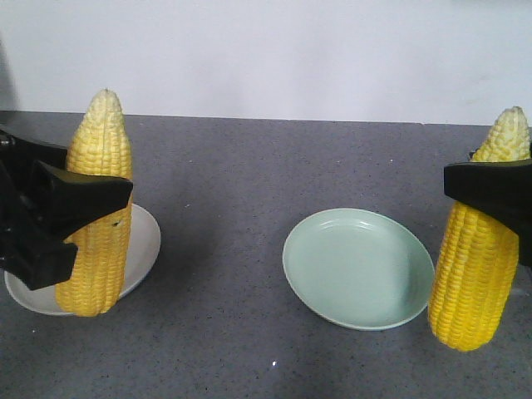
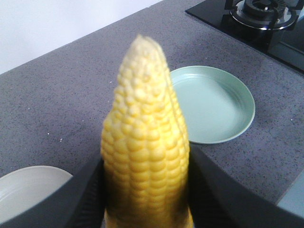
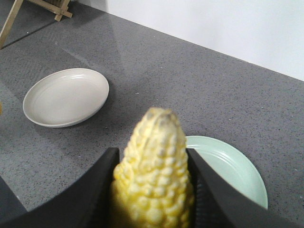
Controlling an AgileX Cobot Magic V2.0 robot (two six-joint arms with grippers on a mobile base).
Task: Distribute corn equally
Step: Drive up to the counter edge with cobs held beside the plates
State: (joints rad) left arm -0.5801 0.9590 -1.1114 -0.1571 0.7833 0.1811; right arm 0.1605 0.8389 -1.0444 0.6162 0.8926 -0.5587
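Take the green plate [image 1: 359, 268] as your reference, sitting on the grey counter [image 1: 241, 191].

Nearest to the front camera, your two arms each hold a cob upright. Your left gripper [image 1: 79, 218] is clamped across the middle of the left cob [image 1: 98, 208], black fingers [image 1: 79, 195] pressing on the kernels. That cob hangs well to the left of the green plate, in front of the white plate [image 1: 143, 249], pale tip up. Whether its lower end touches the white plate, you cannot tell. In the left wrist view the same cob [image 2: 145, 156] fills the gap between the jaws, with the green plate [image 2: 216, 104] beyond it.

Your right gripper [image 1: 490, 189] is closed around the upper part of the right cob [image 1: 475, 274], just below its pale tip. This cob hangs just beside the green plate's right rim, its base well above the counter. In the right wrist view that cob [image 3: 154, 178] sits gripped between both fingers, with the green plate [image 3: 232, 166] directly behind it and the white plate [image 3: 66, 97] farther off.

Both plates hold nothing.

Farther back, beyond the green plate in the left wrist view, a black gas hob [image 2: 261, 19] sits on the counter. Behind the white plate in the right wrist view, a wooden stand [image 3: 28, 9] shows at the edge.
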